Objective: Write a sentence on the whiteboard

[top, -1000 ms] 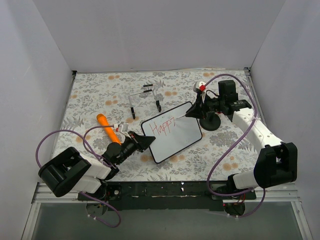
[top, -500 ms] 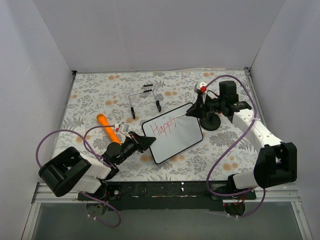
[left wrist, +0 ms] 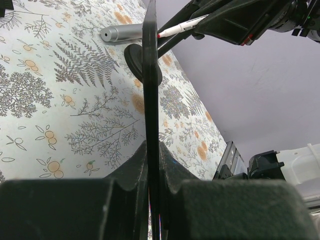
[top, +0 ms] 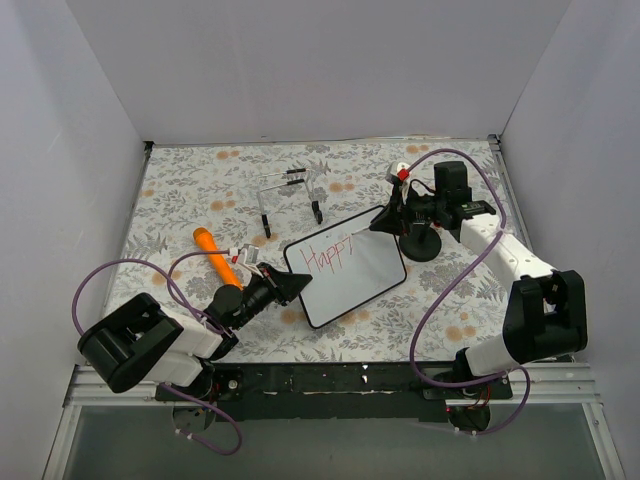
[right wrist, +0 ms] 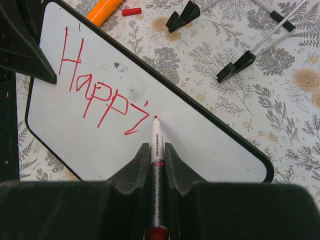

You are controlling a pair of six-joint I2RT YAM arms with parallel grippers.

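Plain white walls [top: 300,70] enclose a leaf-patterned counter [top: 180,190]. The left pincer [top: 295,286] clamps the black-framed whiteboard [top: 365,280] at eight o'clock; the right pincer [top: 385,225] squeezes a red-tipped marker [right wrist: 155,135] at two o'clock.

We see a wire stand [top: 290,196] on the floral desk [top: 190,180]. An orange cylinder [top: 214,254] lies to the stand's near left, and a black round base [top: 424,246] sits to its right.

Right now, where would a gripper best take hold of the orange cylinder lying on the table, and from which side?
Probably its far half, from straight above, jaws closing across its width. The orange cylinder lies flat and slanted on the table, so only the top is open, and its near end lies close to the left arm.
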